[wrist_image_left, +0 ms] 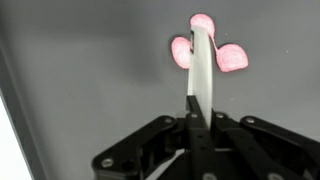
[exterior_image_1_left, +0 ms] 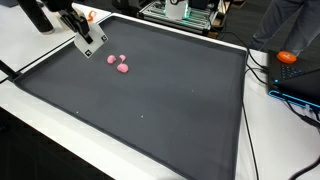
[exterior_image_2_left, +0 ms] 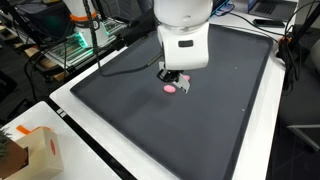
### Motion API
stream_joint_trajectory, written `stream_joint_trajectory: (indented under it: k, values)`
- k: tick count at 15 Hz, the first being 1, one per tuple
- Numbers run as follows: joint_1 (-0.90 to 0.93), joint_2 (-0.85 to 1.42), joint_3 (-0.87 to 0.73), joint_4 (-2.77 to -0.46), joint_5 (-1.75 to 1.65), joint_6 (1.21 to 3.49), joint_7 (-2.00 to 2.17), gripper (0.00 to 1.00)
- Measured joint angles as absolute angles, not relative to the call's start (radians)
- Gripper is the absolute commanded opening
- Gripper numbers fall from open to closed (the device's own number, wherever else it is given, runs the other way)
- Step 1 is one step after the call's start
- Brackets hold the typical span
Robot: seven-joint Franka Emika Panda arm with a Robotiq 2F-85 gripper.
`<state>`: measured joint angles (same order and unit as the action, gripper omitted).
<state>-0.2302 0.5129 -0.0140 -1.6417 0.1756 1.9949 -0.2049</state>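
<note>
We see a white tabletop (exterior_image_1_left: 25, 50) under a dark mat (exterior_image_1_left: 150, 100), black cables (exterior_image_1_left: 262, 75) along its edge, and a cardboard box (exterior_image_2_left: 40, 150) nearby.

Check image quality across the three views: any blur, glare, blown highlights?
Wrist view: held tool sits close to the lens and blurs into a pale strip; pink pieces are soft-edged; the lower left corner is blown white. In an exterior view the white table is near overexposed beside the dark mat. In both exterior views light is even, no glare on the mat.
</note>
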Motion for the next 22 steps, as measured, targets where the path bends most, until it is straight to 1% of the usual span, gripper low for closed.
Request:
stream_joint_trajectory:
  k: [8, 19, 22]
  values:
    - [-0.283, 0.432, -0.016, -1.815, 0.240, 2.099, -0.399, 0.01]
    - [-0.268, 0.381, -0.016, -1.898, 0.221, 2.192, -0.531, 0.01]
    - [-0.248, 0.369, -0.015, -1.922, 0.204, 2.248, -0.532, 0.01]
